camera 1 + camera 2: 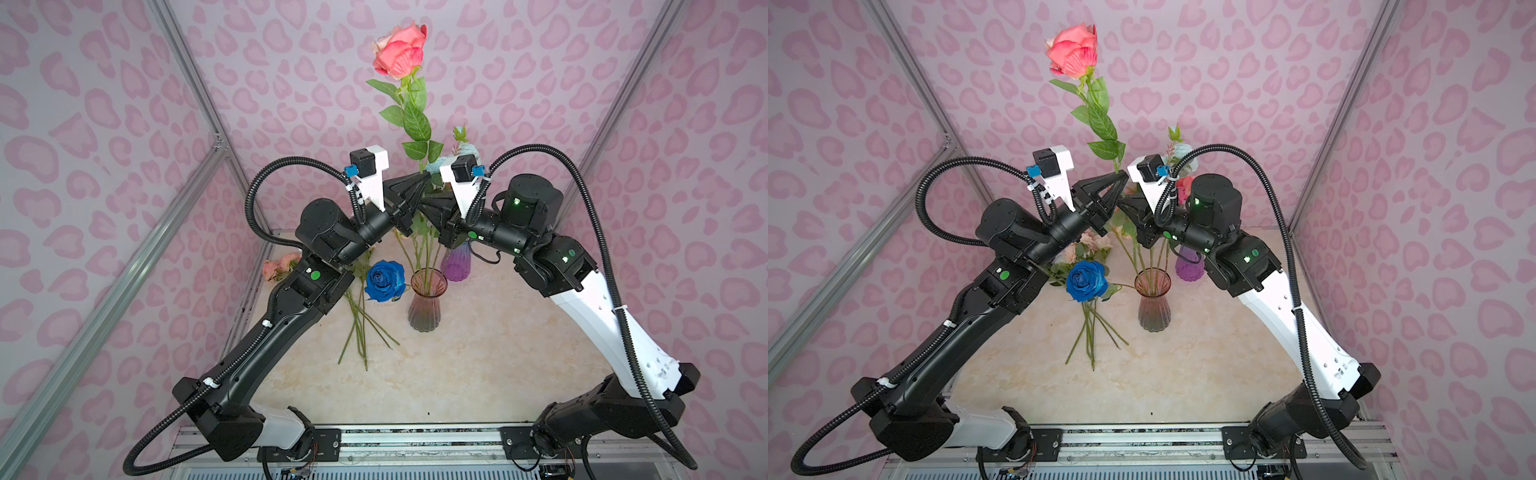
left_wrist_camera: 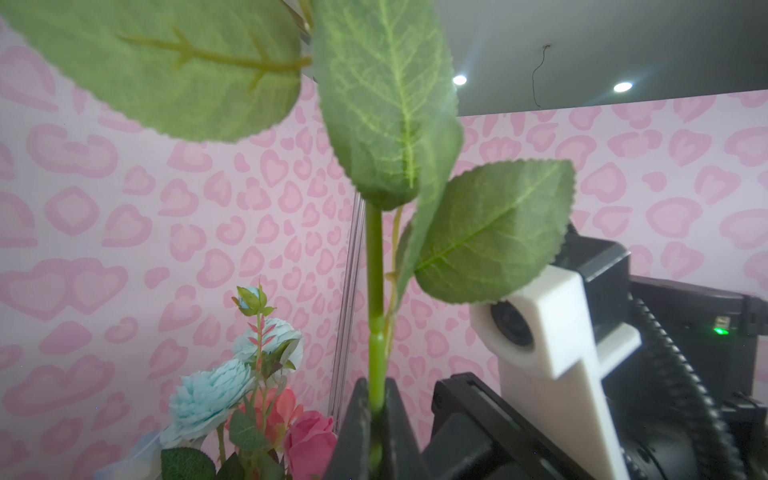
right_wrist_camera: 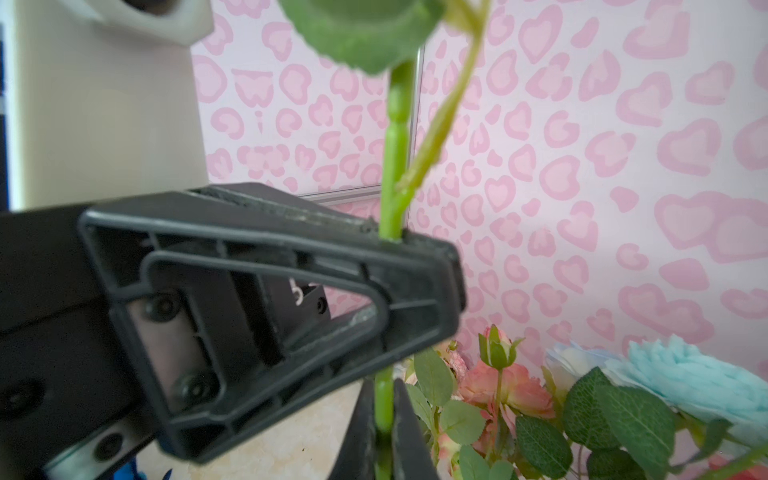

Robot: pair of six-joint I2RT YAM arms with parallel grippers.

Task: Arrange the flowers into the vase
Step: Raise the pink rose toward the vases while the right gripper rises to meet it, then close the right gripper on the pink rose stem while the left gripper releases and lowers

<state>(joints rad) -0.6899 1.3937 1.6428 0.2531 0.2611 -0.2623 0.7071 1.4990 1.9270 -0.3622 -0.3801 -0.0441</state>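
**A:** How much room is there?

**B:** The table (image 1: 478,365) lies open from the vase (image 1: 423,311) to its front edge. The walls (image 1: 104,166) hem both sides.

**A:** And the flowers?

**B:** The pink rose (image 1: 400,50) stands upright, high above the vase. The loose stems (image 1: 361,328) lie left of it, and the blue rose (image 1: 385,280) is beside the rim.

**A:** Pincers?

**B:** The left gripper (image 2: 376,415) is clamped tight on the rose's stem (image 2: 374,257). The right gripper (image 3: 384,436) is closed on it just beneath, their tips almost meeting.
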